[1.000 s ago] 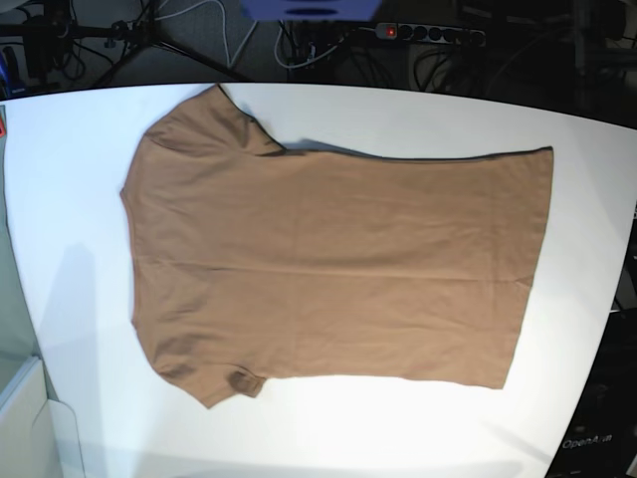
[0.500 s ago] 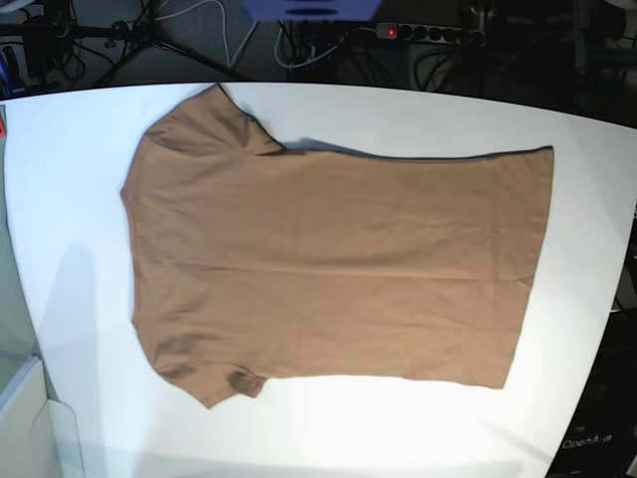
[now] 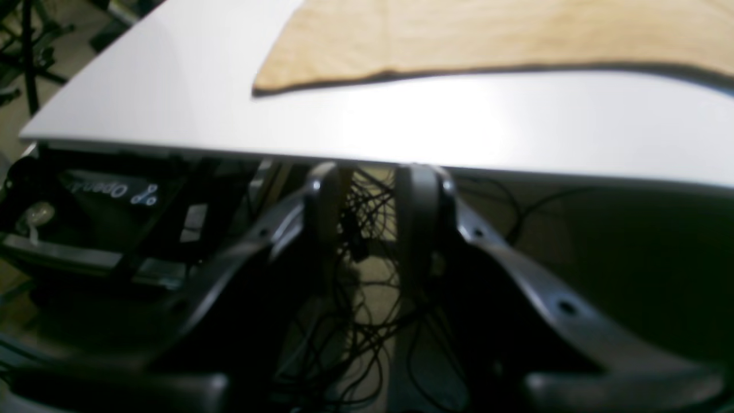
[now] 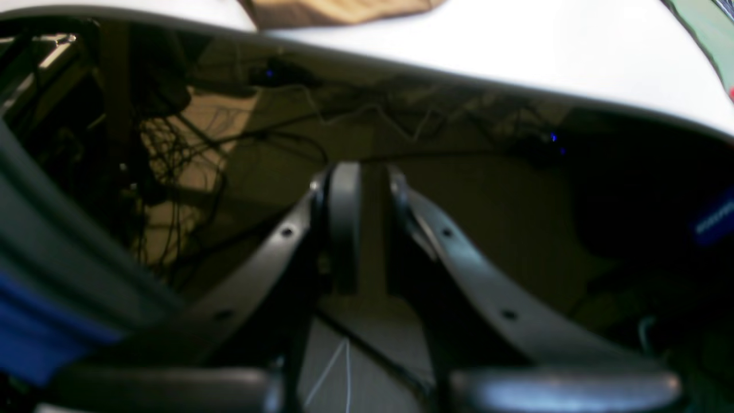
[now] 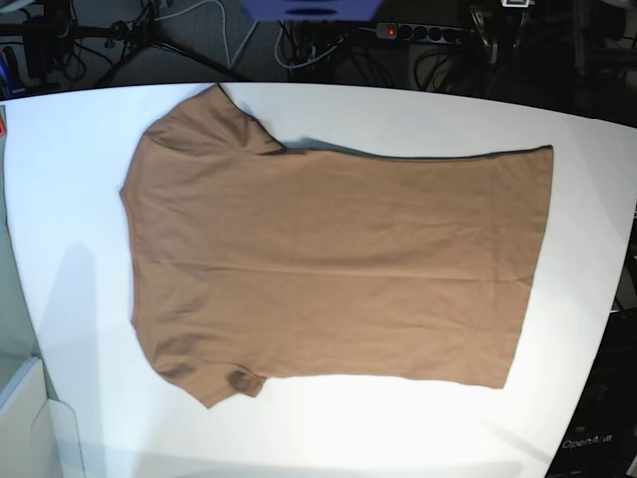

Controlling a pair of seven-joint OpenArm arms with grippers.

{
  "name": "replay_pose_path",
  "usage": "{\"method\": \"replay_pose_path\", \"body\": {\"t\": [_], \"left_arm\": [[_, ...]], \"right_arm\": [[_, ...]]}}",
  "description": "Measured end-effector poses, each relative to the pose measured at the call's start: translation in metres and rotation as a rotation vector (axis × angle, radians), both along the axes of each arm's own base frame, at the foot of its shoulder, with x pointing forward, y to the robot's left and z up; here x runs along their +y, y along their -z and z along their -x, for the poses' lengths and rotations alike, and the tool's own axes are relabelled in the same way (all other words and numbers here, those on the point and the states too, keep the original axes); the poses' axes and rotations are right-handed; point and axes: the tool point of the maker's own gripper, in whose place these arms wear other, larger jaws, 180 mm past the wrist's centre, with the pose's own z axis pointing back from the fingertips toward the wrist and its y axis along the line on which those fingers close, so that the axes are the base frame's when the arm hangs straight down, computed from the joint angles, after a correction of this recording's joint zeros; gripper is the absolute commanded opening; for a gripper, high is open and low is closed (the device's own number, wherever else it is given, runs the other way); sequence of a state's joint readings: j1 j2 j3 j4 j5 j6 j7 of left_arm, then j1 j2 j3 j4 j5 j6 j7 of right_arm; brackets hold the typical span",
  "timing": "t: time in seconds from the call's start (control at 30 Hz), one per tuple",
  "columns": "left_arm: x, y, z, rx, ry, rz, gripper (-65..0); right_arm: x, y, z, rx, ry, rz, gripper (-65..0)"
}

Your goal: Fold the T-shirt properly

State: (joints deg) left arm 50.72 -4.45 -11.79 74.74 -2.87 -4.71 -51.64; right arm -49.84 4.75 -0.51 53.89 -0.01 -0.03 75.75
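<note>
The tan T-shirt [image 5: 328, 259] lies spread flat on the white table [image 5: 80, 199], shoulders and sleeves to the left, hem to the right. A small darker spot [image 5: 239, 379] sits on the near sleeve. Only my left gripper shows in the base view, at the top edge. In the left wrist view my left gripper [image 3: 373, 198] hangs below the table's front edge, its jaws apart with nothing between them, and the T-shirt [image 3: 487, 34] lies above. My right gripper [image 4: 373, 201] also sits below the table edge, with a narrow gap between its fingers and nothing in it. A corner of the T-shirt [image 4: 338, 10] shows at the top.
Tangled cables [image 3: 350, 321] hang under the table. A black box labelled OpenArm [image 5: 589, 438] stands at the near right corner. A power strip [image 5: 428, 33] and tripod legs [image 5: 149, 40] lie on the floor behind the table.
</note>
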Motion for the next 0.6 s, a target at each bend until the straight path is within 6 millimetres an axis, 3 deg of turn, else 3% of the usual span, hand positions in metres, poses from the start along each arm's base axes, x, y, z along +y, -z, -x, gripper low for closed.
{"method": "replay_pose_path", "body": {"t": [0.4, 0.6], "left_arm": [[-0.007, -0.022, -0.035, 0.031, 0.022, 0.016, -48.0], [0.012, -0.030, -0.045, 0.054, -0.020, -0.021, -48.0]], "right_arm": [[0.005, -0.026, -0.054, -0.073, -0.027, -0.007, -52.2], [0.014, -0.035, -0.085, -0.050, -0.052, -0.047, -52.2]]}}
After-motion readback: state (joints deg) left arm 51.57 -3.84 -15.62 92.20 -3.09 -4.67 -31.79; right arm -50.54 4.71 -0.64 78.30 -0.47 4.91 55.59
